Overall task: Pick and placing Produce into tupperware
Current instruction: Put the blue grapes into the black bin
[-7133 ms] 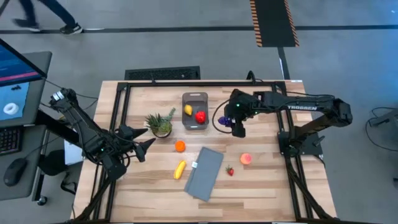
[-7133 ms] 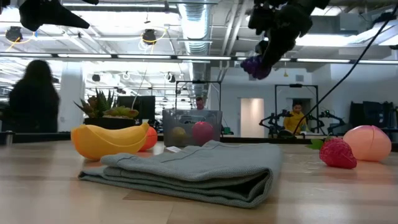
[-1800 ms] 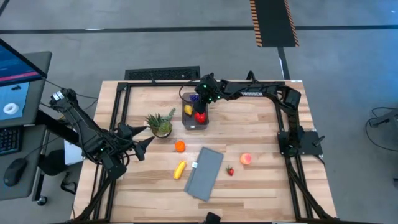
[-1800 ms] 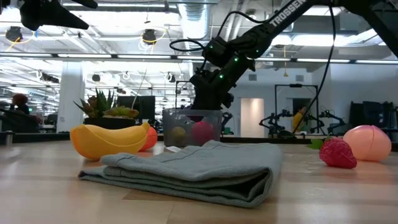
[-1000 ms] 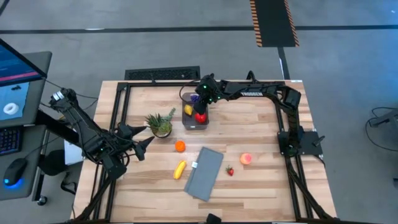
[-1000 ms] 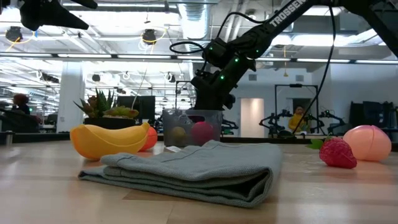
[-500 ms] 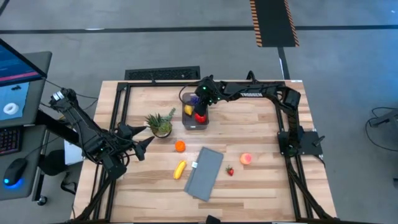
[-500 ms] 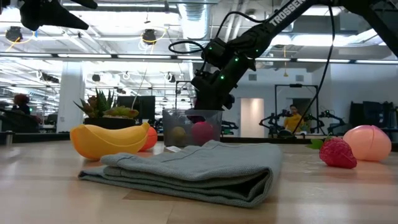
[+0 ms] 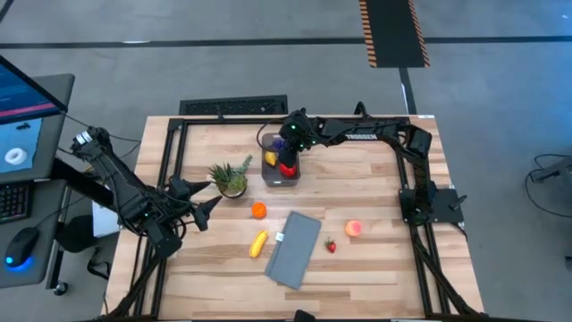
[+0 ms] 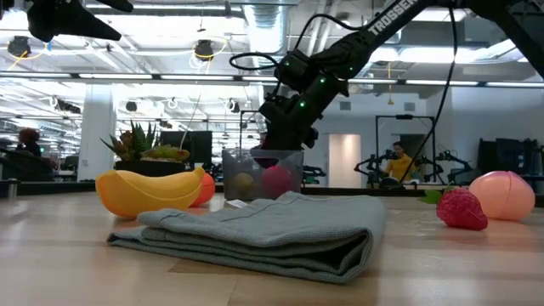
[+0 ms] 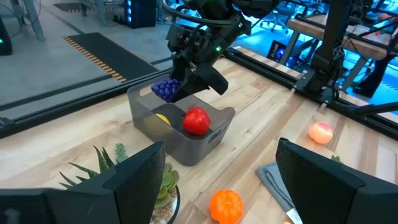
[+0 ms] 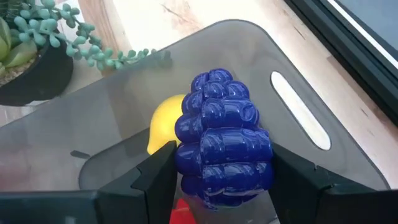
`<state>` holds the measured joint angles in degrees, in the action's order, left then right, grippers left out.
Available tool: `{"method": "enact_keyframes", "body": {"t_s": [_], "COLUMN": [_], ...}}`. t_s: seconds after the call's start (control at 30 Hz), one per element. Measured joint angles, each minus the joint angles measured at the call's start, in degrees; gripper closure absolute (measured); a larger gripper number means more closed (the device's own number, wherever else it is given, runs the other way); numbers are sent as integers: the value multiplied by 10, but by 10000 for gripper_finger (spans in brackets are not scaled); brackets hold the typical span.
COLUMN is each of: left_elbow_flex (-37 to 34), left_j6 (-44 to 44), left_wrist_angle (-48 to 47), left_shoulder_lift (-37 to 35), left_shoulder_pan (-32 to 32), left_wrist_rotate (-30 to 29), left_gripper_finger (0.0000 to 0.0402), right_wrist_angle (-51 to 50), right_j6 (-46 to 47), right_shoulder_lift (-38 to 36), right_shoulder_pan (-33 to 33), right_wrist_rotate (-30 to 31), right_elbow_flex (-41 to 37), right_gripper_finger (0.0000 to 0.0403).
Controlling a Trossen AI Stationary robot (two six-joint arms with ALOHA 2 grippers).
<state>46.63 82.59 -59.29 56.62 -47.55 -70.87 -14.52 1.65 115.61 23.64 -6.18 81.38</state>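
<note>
The tupperware [image 9: 280, 163] is a clear-grey tub at the table's far middle, with a yellow lemon [image 9: 270, 158] and a red fruit [image 9: 288, 167] lying in it. My right gripper [image 12: 221, 177] hangs over the tub's far end, shut on the purple grapes [image 12: 221, 140], which also show in the left wrist view as the grapes [image 11: 166, 89]. On the table lie an orange [image 9: 258, 210], a banana [image 9: 258, 243], a peach [image 9: 354, 228] and a strawberry [image 9: 331, 246]. My left gripper [image 9: 210, 207] waits open near the table's left edge. My right gripper pinches the grape bunch by its two opposite sides [image 12: 186, 158] between its two fingers [image 12: 155, 171]. The fingers slant down from the table's right side. The bunch is lifted clear, just above the tub's far end and over the lemon [image 12: 163, 124].
A small potted plant [image 9: 231, 179] stands left of the tub. A folded grey cloth [image 9: 294, 249] lies in the near middle, between the banana and the strawberry. A dark frame rail [image 9: 295, 119] runs along the far edge.
</note>
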Motion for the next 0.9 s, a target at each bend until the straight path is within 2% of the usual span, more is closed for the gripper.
{"method": "enact_keyframes", "body": {"t_s": [0.2, 0.3, 0.5, 0.67, 0.9], "left_elbow_flex": [0, 0, 0, 0, 0], "left_j6": [0, 0, 0, 7, 7], "left_wrist_angle": [0, -2, -4, -4, -4], "left_shoulder_lift": [0, 0, 0, 0, 0], "left_shoulder_pan": [0, 0, 0, 0, 0], "left_wrist_rotate": [0, 1, 11, 31, 27], "left_gripper_finger": [107, 107, 107, 107, 107], "right_wrist_angle": [4, -38, -21, -15, -23], "right_j6": [1, -2, -11, -11, -12], "right_shoulder_lift": [20, 34, 32, 30, 31], "right_shoulder_pan": [-3, -3, 0, 6, 6], "right_wrist_rotate": [1, 11, 11, 0, -26], "right_elbow_flex": [6, 21, 38, 48, 47], "right_gripper_finger": [163, 163, 160, 158, 158]}}
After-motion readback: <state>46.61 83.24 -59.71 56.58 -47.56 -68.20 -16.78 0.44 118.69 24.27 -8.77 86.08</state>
